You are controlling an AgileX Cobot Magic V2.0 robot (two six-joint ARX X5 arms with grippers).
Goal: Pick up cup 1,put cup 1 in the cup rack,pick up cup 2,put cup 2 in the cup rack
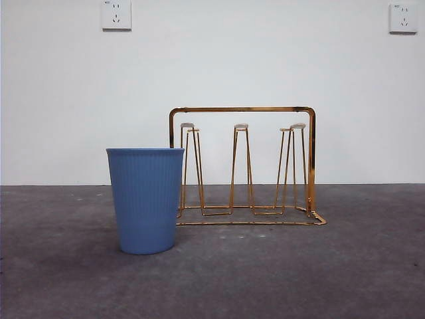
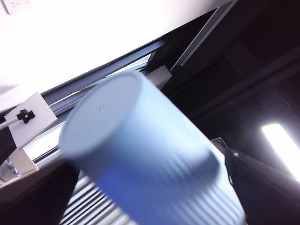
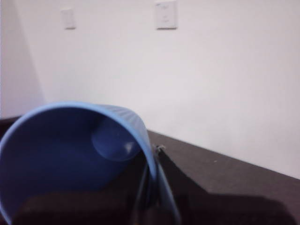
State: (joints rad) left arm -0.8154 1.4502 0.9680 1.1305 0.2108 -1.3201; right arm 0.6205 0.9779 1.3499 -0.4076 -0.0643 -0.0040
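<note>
Front view shows a standing blue cup (image 1: 145,200) upright on the table (image 1: 319,272), just in front of the left end of the cup rack (image 1: 243,166), whose prongs are all bare. Left wrist view shows the left gripper (image 2: 154,199) open around a raised blue cup (image 2: 140,150), base facing the camera, rack out of sight. In the right wrist view the right gripper (image 3: 150,190) pinches the rim wall of a tilted blue cup (image 3: 70,154); which one is cup 1 I cannot tell.
</note>
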